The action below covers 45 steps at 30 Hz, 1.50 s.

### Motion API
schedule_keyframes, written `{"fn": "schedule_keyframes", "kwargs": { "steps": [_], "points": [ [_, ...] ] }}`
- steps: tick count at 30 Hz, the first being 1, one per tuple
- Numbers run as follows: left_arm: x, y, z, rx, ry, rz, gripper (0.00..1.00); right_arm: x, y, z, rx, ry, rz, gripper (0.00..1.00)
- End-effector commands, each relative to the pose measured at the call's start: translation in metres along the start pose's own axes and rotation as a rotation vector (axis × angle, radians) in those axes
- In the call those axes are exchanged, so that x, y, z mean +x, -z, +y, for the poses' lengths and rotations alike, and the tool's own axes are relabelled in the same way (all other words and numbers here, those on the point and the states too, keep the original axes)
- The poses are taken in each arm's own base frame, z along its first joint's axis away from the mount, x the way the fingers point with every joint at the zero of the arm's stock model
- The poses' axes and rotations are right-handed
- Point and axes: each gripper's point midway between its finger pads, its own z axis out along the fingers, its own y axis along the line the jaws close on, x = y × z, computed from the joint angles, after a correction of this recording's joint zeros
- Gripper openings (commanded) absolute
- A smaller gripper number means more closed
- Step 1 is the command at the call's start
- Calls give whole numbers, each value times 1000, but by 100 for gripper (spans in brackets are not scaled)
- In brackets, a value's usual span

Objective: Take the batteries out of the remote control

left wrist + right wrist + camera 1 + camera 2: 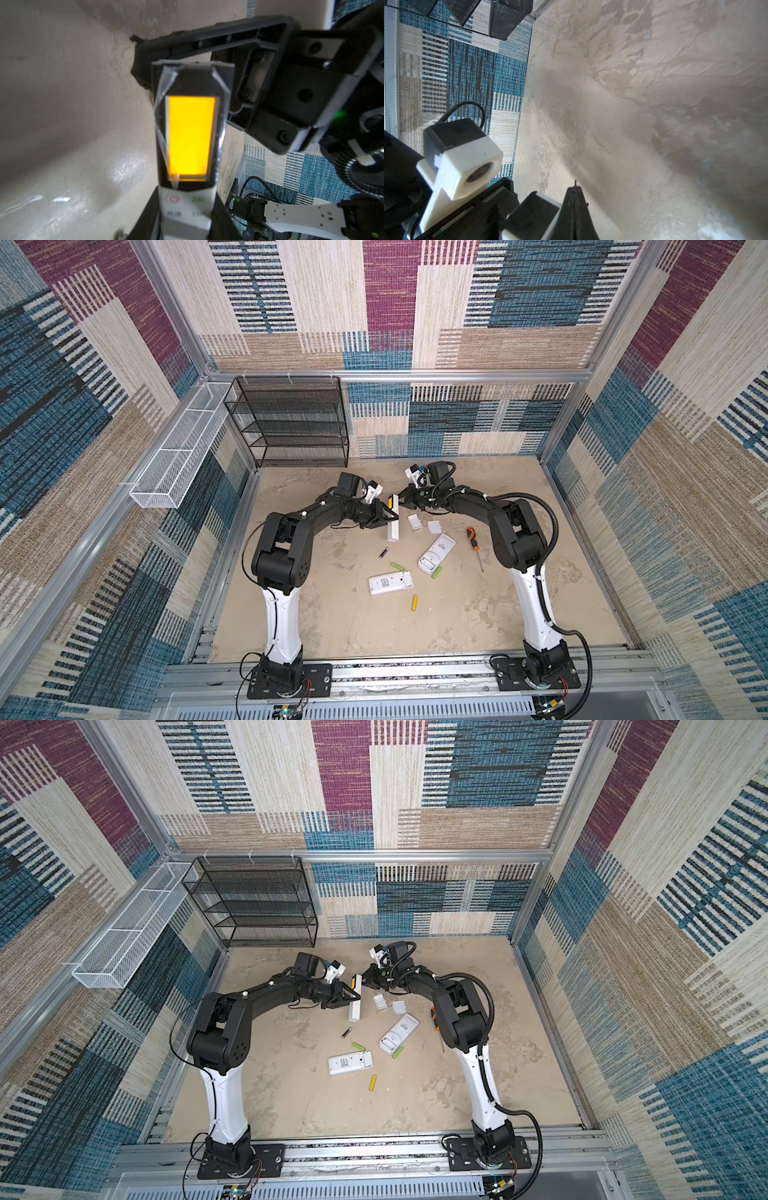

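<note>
Batteries [397, 566] lie loose on the table [316, 614], in the middle: two green, a black one [383, 552] and a yellow one [414, 602]. They are near two flat remotes [390, 584] that lie with the open back up, and they are well apart from both arms. Farther back, a third remote [393, 531] is held between the arms, and I judge it is the one being worked on. Its screen [191, 135] glows orange, so I think cells are inside it, though I cannot see them.

The left gripper [390, 517] pinches this remote across its width, about halfway along its length. The long axis runs from the button end, which points to the robot base, to the screen end, which points to the back wall. I cannot tell whether the button end touches the table. The screen looks toward the left wrist, so the back face, where the cover should be, looks toward the right arm.

The right gripper [404, 502] is pressed together and holds nothing. Its fingers [574, 207] stand just beside the screen end, against the white edge.

In my judgement the coming move belongs to the right arm, because it is on the cover side. But it is at the far end of the long axis, and the cover is probably at the button end, as on the flat remotes, so the tip must travel along the remote toward the base
</note>
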Motion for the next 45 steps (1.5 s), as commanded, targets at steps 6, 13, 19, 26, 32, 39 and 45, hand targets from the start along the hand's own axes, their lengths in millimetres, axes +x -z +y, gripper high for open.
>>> {"fn": "schedule_keyframes", "kwargs": {
  "steps": [6, 13, 19, 26, 32, 39, 45],
  "points": [
    [10, -1, -8, 53, 6, 26, 2, -26, 12, 13, -64, 36, -46, 0],
    [8, -4, -14, 84, 5, 26, 1, -21, 12, 14, -88, 29, -31, 0],
    [1, -7, -16, 98, 6, 22, 0, -16, 14, 15, -99, 25, -30, 0],
    [2, -12, -15, 104, 12, 32, 0, -17, 14, 16, -101, 28, -31, 0],
    [6, -15, -19, 111, 5, 44, 0, -19, 13, 13, -100, 11, -39, 0],
    [4, -17, -21, 118, 7, 44, 0, -16, 14, 17, -123, 18, -28, 0],
    [-3, -18, -25, 132, 2, 32, 0, -7, 13, 13, -134, -5, -12, 0]
  ]
}}
